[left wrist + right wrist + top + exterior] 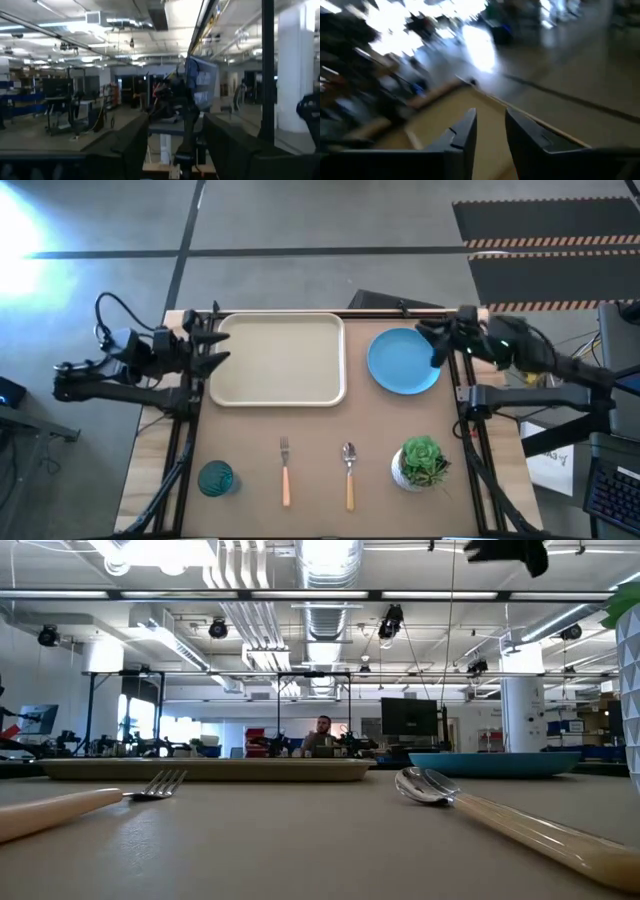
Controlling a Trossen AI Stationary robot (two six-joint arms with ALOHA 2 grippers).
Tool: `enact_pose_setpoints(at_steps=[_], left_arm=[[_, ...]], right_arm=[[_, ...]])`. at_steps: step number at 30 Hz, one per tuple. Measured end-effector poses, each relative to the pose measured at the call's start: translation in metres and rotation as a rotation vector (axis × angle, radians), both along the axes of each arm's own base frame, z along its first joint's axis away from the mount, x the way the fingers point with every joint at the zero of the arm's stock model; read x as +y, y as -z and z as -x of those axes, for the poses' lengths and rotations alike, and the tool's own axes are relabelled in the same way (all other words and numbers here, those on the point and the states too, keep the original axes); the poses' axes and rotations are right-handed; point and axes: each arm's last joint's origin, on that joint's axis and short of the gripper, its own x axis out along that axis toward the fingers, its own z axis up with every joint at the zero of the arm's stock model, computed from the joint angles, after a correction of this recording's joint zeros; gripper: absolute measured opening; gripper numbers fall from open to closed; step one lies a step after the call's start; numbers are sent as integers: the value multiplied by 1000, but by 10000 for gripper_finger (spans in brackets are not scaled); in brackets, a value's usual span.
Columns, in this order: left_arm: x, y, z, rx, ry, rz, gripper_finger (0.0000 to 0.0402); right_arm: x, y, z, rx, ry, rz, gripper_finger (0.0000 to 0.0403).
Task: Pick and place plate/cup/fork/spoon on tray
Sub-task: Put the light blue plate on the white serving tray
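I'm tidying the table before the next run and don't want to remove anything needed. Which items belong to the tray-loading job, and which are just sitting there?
Belongs to the job:
- tray, nothing on it
- plate, beside the tray
- cup
- fork
- spoon

Just lying about:
- potted plant, next to the spoon

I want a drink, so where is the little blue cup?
In the high view the cup stands on the table near its front left corner, left of the fork and apart from the tray.
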Motion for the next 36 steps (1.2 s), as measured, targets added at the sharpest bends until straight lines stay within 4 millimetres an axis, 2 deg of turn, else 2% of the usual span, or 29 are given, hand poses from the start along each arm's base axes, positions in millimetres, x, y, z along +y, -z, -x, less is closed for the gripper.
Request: enact_pose_setpoints(at_steps=[2, 6, 12, 19, 26, 32, 36], left_arm=[[0, -9, -3, 13, -1, 0, 183], [0, -17, -5, 43, -7, -2, 185], [0, -17, -5, 60, -18, 1, 185], [1, -15, 1, 52, -16, 7, 185], [1, -14, 5, 61, -15, 11, 185], [1, -11, 5, 87, -3, 60, 185], [1, -11, 5, 91, -3, 60, 185]], right_arm=[[-3, -11, -4, 209, 71, -24, 121], [-9, -28, -18, 458, 96, -82, 145], [-24, -20, -41, 746, 126, -176, 145], [-56, 14, -58, 902, 121, -295, 146], [-96, 47, -58, 860, 87, -415, 139], [-125, 75, -41, 874, 117, -511, 144], [-137, 96, -28, 911, 113, -544, 146]])
